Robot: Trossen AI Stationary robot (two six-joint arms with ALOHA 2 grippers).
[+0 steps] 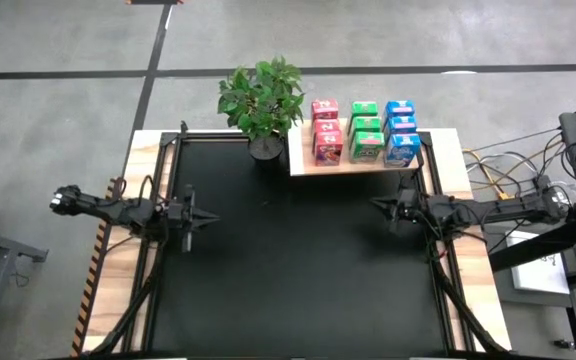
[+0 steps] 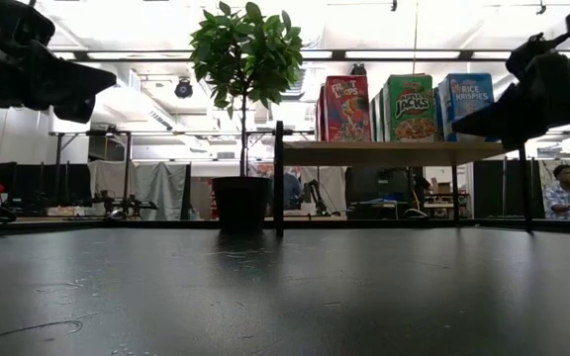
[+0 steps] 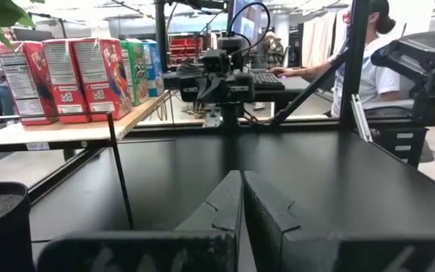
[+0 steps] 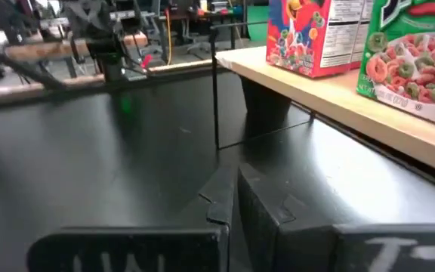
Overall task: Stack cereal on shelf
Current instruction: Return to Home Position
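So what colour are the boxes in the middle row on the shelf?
Green. The middle boxes show best in the high view, looking down from above.

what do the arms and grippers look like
The left arm and right arm are dark, slim, jointed. The left gripper and right gripper each have two black, wedge-shaped fingers with notched inner edges; the right one's base bears white scrawled marks.

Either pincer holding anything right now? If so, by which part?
Nothing held. Left pincer and right pincer are both shut, empty; the cereal boxes stand on the shelf.
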